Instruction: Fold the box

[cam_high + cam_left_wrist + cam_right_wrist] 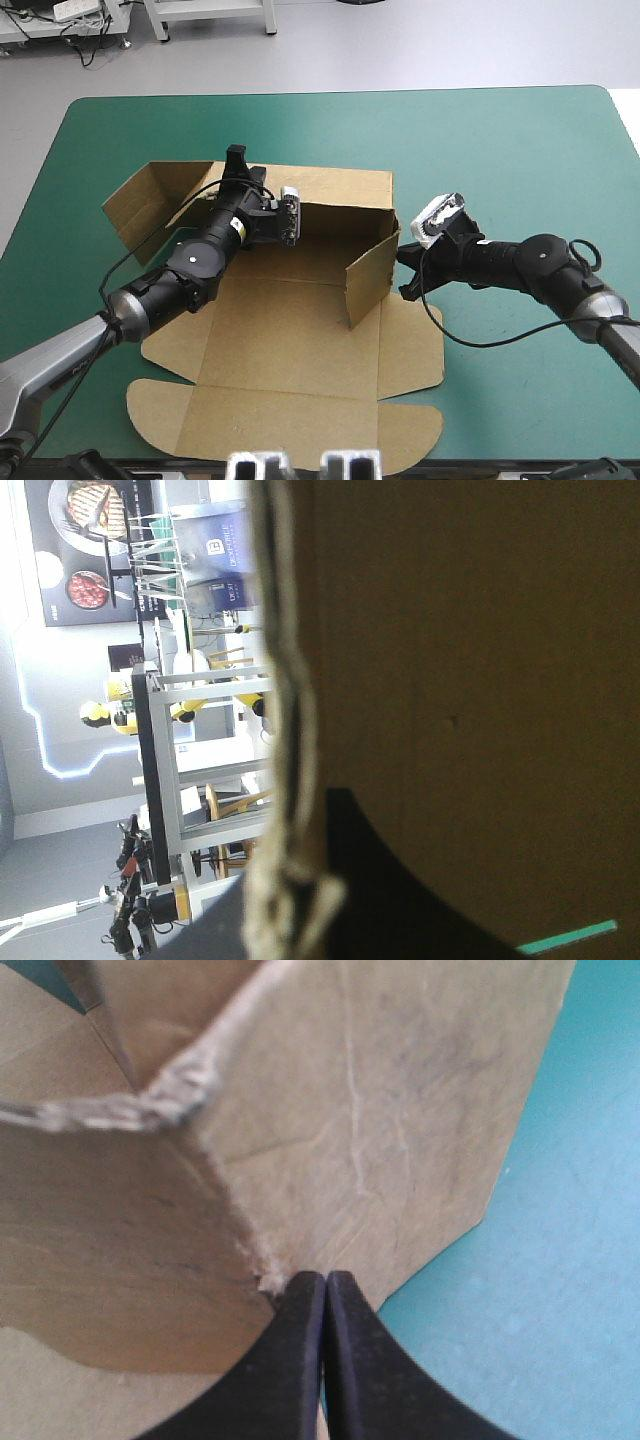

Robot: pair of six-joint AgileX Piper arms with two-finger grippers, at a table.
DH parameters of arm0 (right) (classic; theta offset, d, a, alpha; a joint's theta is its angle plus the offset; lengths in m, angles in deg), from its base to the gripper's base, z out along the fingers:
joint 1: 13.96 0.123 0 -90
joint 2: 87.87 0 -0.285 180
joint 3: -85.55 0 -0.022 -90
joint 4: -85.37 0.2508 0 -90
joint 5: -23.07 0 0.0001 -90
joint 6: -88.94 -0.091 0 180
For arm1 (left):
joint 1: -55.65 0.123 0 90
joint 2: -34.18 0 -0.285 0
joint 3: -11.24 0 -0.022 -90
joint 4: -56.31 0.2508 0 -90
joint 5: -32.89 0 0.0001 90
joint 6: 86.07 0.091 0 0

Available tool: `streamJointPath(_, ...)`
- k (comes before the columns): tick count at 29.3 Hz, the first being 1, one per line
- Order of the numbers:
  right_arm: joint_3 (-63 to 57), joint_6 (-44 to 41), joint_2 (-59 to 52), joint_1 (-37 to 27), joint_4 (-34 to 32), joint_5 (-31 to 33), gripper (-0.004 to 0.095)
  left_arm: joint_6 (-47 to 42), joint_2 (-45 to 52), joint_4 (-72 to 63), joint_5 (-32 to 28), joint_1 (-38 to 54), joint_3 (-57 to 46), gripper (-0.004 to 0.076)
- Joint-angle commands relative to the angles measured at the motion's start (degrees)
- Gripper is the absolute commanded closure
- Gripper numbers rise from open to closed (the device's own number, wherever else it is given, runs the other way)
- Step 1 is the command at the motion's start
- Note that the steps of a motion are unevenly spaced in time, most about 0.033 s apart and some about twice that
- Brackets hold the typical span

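The brown box [300, 330] lies in the middle of the table, part folded. Its back wall [345, 195] and right side wall [370, 280] stand up; the lid [290, 425] lies flat toward the front edge. My left gripper [237, 160] is at the top edge of the back wall near its left end, shut on the board. In the left wrist view the board's edge [290, 730] runs between the black fingers [400, 890]. My right gripper [405, 272] is outside the right wall, shut, its tips [325, 1282] against a fold in the wall, well above the table.
A loose side flap [150, 200] of the box angles out beyond the left gripper. Rounded flaps [415, 340] lie flat on the teal-green cover [520, 160] under the right arm. Bare cover stretches along the far and right sides.
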Motion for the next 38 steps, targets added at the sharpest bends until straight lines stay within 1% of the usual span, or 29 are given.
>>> streamJointPath(1,0.0,5.4,-4.2,3.1,5.0,-7.6,0.0932,-0.3,1.4,2.0,0.2,-0.4,1.8,0.0733)
streamJointPath(5,-1.7,9.4,-6.2,6.0,5.1,-12.5,0.0932,-0.3,1.4,2.0,0.2,-0.4,1.8,0.0733)
streamJointPath(7,-4.5,11.0,-7.9,7.8,5.7,-17.7,0.0932,-0.3,1.3,2.0,0.6,-0.4,1.8,0.0733)
streamJointPath(9,-6.9,12.9,-9.3,8.6,7.3,-20.2,0.0932,-0.3,1.1,2.0,0.6,-0.4,1.8,0.0731)
streamJointPath(14,-8.1,14.8,-10.2,8.6,7.1,-18.8,0.0928,-0.3,0.6,2.0,0.6,-0.4,1.8,0.0726)
streamJointPath(16,-8.0,15.3,-10.2,8.6,7.1,-18.7,0.0908,-0.3,0.6,2.0,0.6,-0.4,1.8,0.0726)
streamJointPath(17,-8.0,16.1,-10.2,8.6,7.1,-18.7,0.0879,-0.3,0.6,1.8,0.6,-0.4,1.8,0.0726)
streamJointPath(19,-7.8,16.6,-10.2,8.6,7.1,-18.7,0.0780,-0.3,0.6,1.8,0.6,-0.4,1.8,0.0726)
streamJointPath(21,-7.3,16.4,-10.2,8.6,7.2,-17.3,0.0615,-0.3,0.6,1.7,0.6,-0.6,1.8,0.0726)
streamJointPath(24,-5.8,13.7,-10.7,8.6,7.4,-13.5,0.0308,-0.3,0.6,1.5,0.7,-1.1,1.8,0.0724)
streamJointPath(26,-5.2,13.2,-10.7,8.6,7.3,-10.3,0.0194,-0.3,0.5,1.5,1.4,-1.9,1.8,0.0710)
streamJointPath(27,-5.1,13.2,-10.5,8.6,7.4,-9.0,0.0173,-0.3,0.5,1.5,1.6,-2.3,1.8,0.0710)
streamJointPath(30,-4.7,13.2,-9.8,8.6,7.4,-7.9,0.0175,-0.3,0.4,1.2,1.8,-3.0,1.8,0.0710)
streamJointPath(32,-4.6,13.1,-9.1,8.6,8.4,-8.9,0.0175,-0.3,0.0,0.4,2.2,-3.2,1.9,0.0710)
streamJointPath(35,-4.2,13.6,-7.8,8.6,12.0,-11.2,0.0175,1.2,-0.8,-3.4,2.3,-3.3,2.0,0.0710)
streamJointPath(38,-3.3,13.4,-7.3,8.6,13.7,-14.1,0.0175,1.4,-2.1,-6.9,6.0,-4.1,2.2,0.0710)
